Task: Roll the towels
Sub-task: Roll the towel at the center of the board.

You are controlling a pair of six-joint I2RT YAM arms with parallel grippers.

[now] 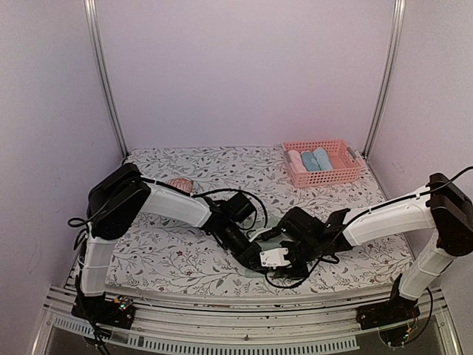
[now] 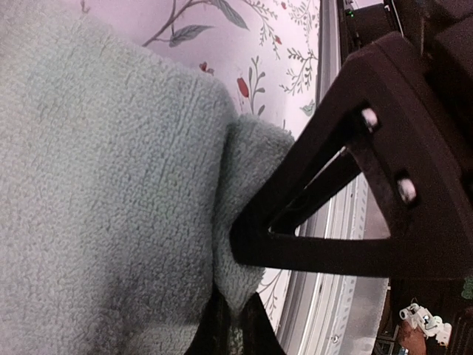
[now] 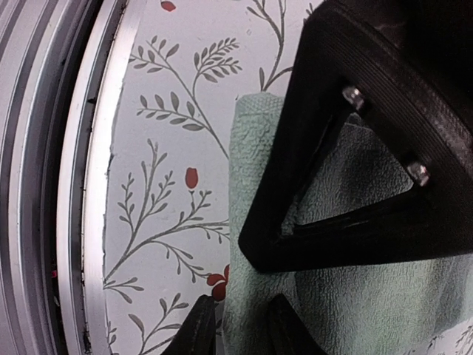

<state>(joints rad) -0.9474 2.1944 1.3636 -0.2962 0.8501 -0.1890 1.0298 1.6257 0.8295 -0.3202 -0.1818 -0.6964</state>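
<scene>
near middle of the table (image 1: 170, 259), green towel (image 2: 111, 185): left gripper (image 2: 230, 329) pinches its corner, right gripper (image 3: 238, 329) straddles an edge, grip unclear. uneven pulling could skew the roll.

The table (image 1: 185, 255) is covered with a white cloth printed with grey sprigs and small red berries. A metal rail (image 1: 222, 325) runs along its near edge. A pink basket (image 1: 347, 176) stands at the far right corner. A small pinkish item (image 1: 179, 183), too small to identify, sits left of centre. A pale green towel (image 1: 272, 234) lies at the near centre, close to the rail.
</scene>
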